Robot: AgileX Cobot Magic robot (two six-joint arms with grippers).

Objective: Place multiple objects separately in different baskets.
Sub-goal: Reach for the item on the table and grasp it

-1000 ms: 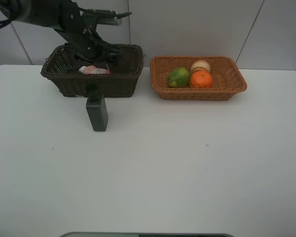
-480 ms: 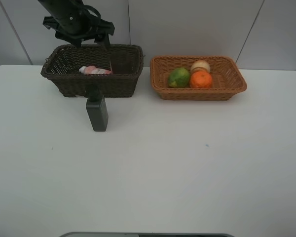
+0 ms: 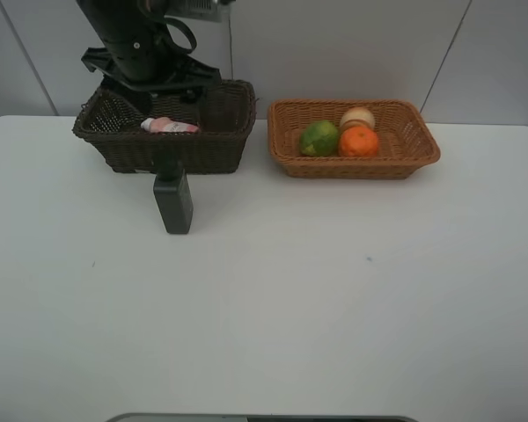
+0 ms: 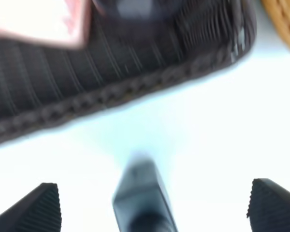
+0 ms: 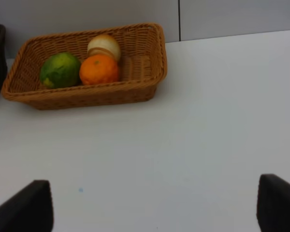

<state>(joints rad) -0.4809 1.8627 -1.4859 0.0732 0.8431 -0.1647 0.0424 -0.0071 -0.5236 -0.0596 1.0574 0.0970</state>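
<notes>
Spread wide and empty, the left claw (image 4: pixel 152 203) hangs above the dark green bottle (image 4: pixel 142 198); descending off-centre could tip it against the dark basket (image 4: pixel 121 87) beyond.

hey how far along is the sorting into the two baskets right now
Mostly done. The lime, orange and peach-like fruit sit in the tan basket, and the pink bottle lies in the dark basket. Nothing is in hand: both grippers are open and empty. Left: the dark green bottle stands on the table in front of the dark basket.
</notes>
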